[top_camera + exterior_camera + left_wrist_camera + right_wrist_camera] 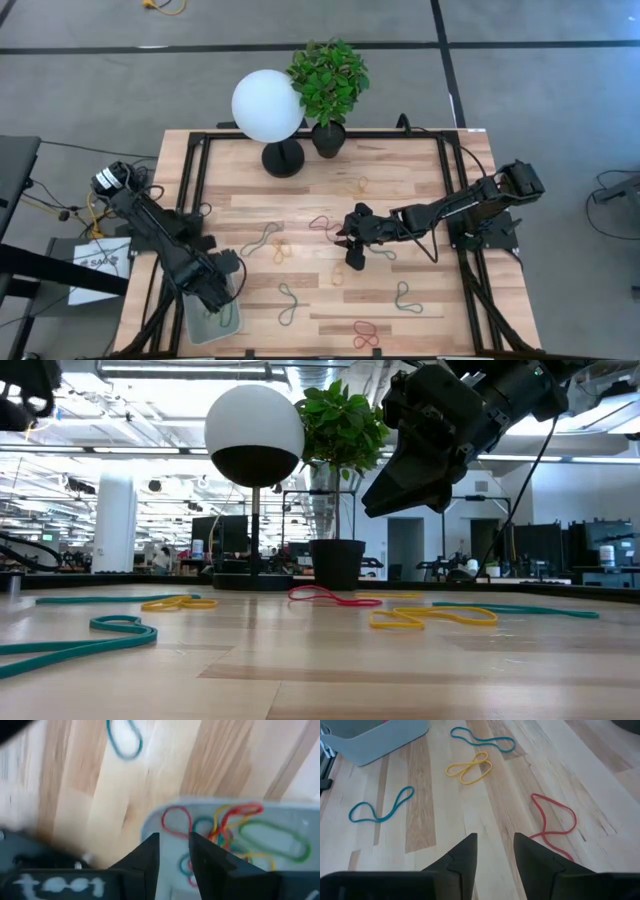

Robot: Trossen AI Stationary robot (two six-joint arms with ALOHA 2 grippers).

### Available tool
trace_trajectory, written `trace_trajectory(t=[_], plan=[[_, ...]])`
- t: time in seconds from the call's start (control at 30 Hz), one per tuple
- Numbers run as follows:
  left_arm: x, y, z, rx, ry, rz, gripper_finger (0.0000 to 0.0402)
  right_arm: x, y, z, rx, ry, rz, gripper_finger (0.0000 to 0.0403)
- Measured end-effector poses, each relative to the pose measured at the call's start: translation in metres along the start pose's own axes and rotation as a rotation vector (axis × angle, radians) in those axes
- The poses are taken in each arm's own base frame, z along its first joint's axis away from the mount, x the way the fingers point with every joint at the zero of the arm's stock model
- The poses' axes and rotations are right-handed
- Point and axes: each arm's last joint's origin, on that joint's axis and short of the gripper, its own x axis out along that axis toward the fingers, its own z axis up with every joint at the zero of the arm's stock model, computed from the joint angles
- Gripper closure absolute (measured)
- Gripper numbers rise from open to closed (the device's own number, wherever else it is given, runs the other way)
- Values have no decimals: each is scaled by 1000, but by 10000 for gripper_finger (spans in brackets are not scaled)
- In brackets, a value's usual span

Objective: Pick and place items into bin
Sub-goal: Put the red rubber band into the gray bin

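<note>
Nearest you in the low view is a teal band [70, 645], flat and floppy on the table [400, 680], so pinch one strand low. Your left end effector [174, 851] hangs over the bin [210, 322] at lower left, fingers slightly apart, nothing pinched. Your right end effector [495, 851] is spread mid-table, with a red band [555, 822] just ahead.

One bin [200, 325], one lamp [268, 105], one plant [328, 78].

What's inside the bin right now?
The bin holds a tangle of bands: red, green, yellow. The left tool hangs over it, hiding part of the pile.
</note>
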Motion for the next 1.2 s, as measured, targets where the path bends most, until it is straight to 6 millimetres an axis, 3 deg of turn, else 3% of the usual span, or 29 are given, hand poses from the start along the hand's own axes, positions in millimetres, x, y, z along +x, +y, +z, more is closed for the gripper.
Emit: trace_trajectory(t=[0.4,0.57,0.83,0.97,1.2], plan=[[-14,5,31,-117,-55,-39,315,1,-5,3,12,-12,-17,280],[-24,6,43,-69,-73,-69,316,2,-10,4,-14,-29,-79,280],[-31,14,66,36,-415,119,316,35,-25,-12,-64,23,-147,280],[-33,16,77,-18,-636,239,316,50,-26,-13,-125,-34,-133,281],[-38,20,89,-113,-835,345,316,68,-30,-14,-156,-49,-142,281]])
